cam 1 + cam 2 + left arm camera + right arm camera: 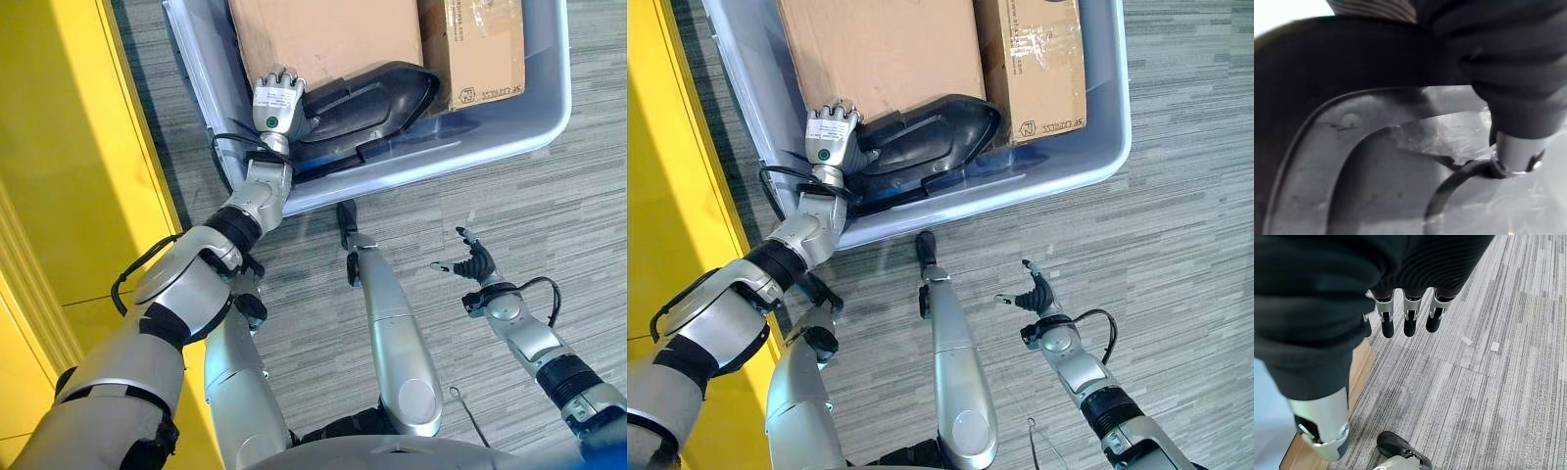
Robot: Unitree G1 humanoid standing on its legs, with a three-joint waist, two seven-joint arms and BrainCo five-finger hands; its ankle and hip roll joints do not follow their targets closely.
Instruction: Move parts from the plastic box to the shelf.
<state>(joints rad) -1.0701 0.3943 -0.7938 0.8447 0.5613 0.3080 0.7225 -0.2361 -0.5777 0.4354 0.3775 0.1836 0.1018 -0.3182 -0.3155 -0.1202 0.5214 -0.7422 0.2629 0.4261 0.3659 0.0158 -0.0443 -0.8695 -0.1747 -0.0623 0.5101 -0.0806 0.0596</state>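
Observation:
A clear plastic box stands on the carpet ahead of me. In it lies a black moulded part, leaning against two cardboard boxes. My left hand reaches over the box's near wall onto the part's left end, fingers curled over its edge. Up close, the black part shows right under that hand, with the thumb down beside it. My right hand hangs over the floor in front of the box, its fingers straight and holding nothing.
A yellow structure runs along my left side, close to the box's left corner. The second cardboard box fills the plastic box's right end. Grey striped carpet spreads to the right, with two small scraps on it.

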